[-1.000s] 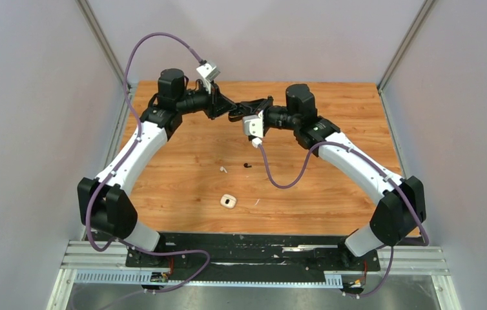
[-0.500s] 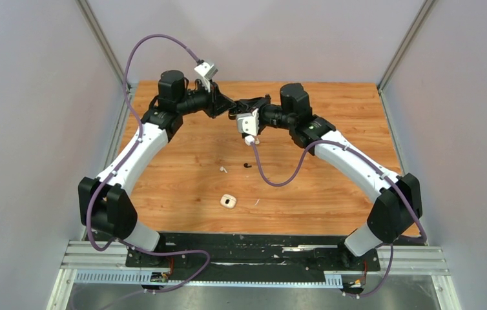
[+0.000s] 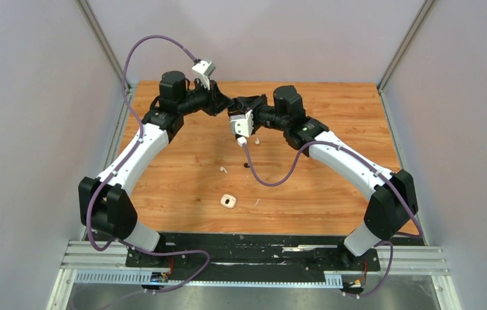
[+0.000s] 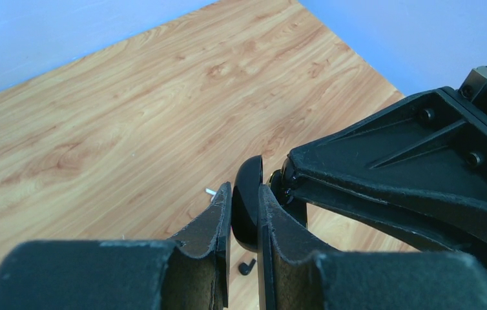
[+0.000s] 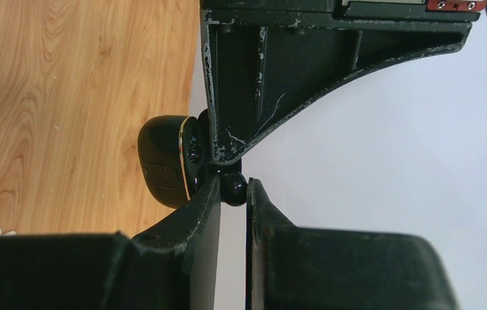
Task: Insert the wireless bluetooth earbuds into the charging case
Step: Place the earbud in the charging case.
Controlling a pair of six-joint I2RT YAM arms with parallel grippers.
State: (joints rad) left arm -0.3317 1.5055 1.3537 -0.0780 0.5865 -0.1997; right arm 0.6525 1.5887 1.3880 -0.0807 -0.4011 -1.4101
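My left gripper is shut on a black charging case and holds it in the air over the far middle of the table. The case has a gold rim and stands on edge between the fingers. Tip to tip with it, my right gripper is shut on a small black earbud, which sits right against the case's open side. On the table lie a second black earbud and a white earbud.
A white charging case lies open on the wooden table nearer the front. Small white pieces lie at its right and under the right wrist. Grey walls close in the table on three sides.
The right arm has shifted slightly left, its gripper still in against the left gripper and the case. The left arm has barely moved.
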